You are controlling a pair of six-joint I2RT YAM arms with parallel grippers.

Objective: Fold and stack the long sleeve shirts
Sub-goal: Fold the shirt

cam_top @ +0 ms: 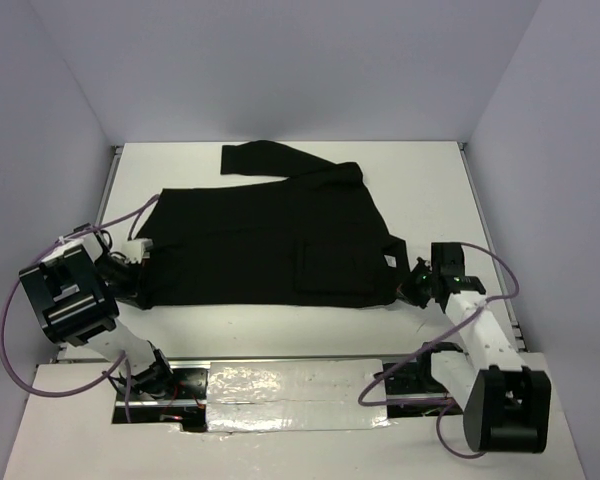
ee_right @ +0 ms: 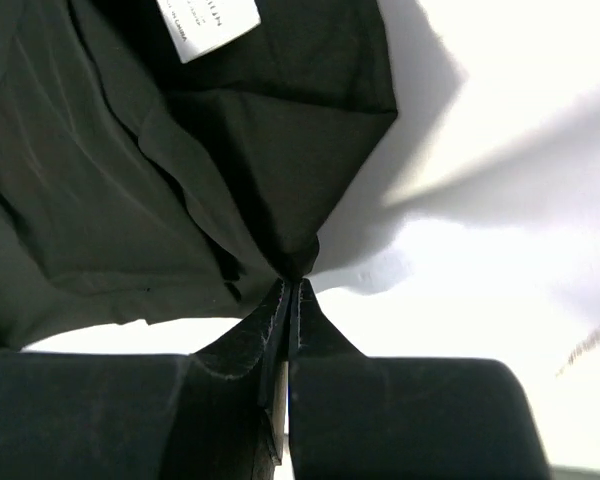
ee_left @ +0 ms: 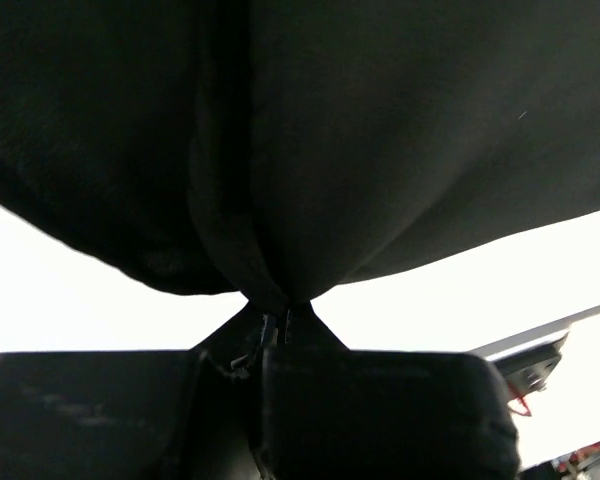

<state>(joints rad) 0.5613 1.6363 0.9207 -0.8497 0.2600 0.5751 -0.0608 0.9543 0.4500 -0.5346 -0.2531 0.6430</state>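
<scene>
Wrist views, both jaws pinching shirt (ee_left: 380,150)

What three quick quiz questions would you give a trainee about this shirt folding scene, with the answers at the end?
1. Fill in: one sleeve of the black shirt lies by the table's ____ edge.
2. True or false: the left gripper is open, clear of the shirt.
3. Which is nearest the white tag? A) left gripper B) right gripper C) that sleeve

Key: 1 far; 2 false, it is shut on the cloth; 3 B.
</scene>
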